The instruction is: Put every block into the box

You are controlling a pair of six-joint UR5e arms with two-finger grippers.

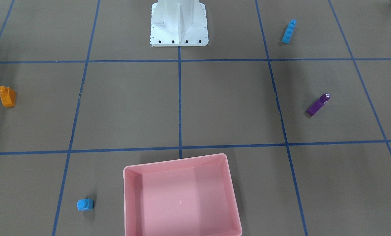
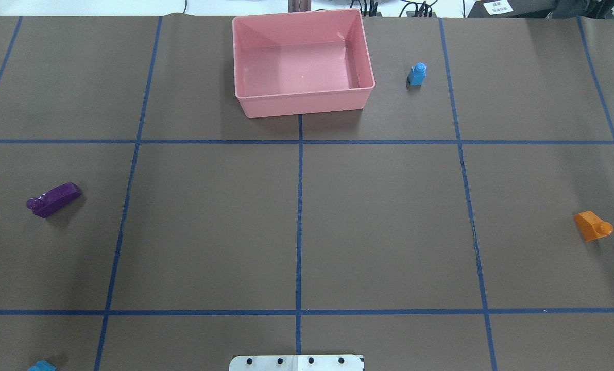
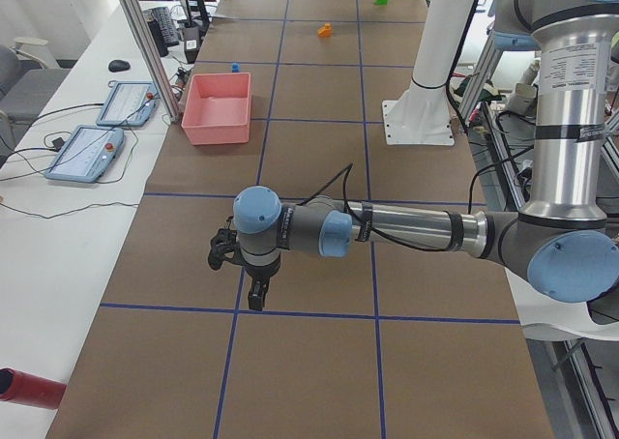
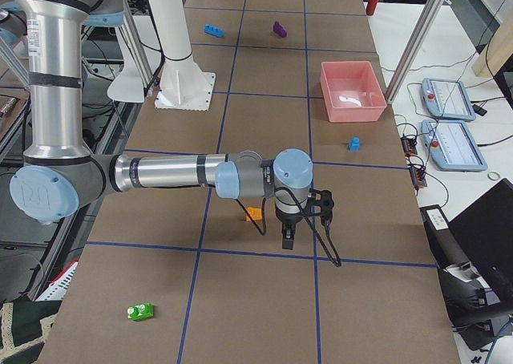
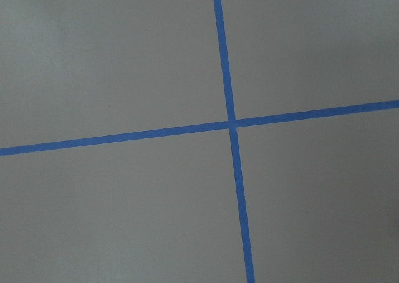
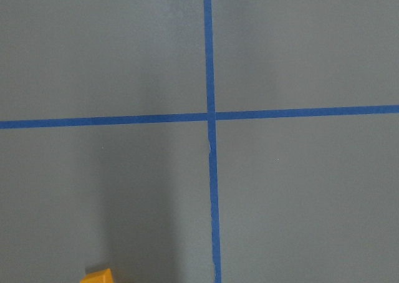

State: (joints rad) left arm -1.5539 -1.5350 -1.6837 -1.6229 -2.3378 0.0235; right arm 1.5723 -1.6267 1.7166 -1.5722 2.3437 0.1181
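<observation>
My left claw [image 3: 253, 300] and right claw [image 4: 287, 238] are hanging above the table [image 3: 319, 371] — can't tell whether they're released or clenched.

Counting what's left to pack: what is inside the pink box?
Nothing: the box shows only its bare pink floor. The overhead view hides a strip behind the near wall, but the front-facing view shows that strip bare too. The small blue block stands outside it.

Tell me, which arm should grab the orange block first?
Right. The right gripper hangs close beside the orange block, and its wrist camera shows the block's corner. The left gripper hangs far from it, and its camera shows only table.
</observation>
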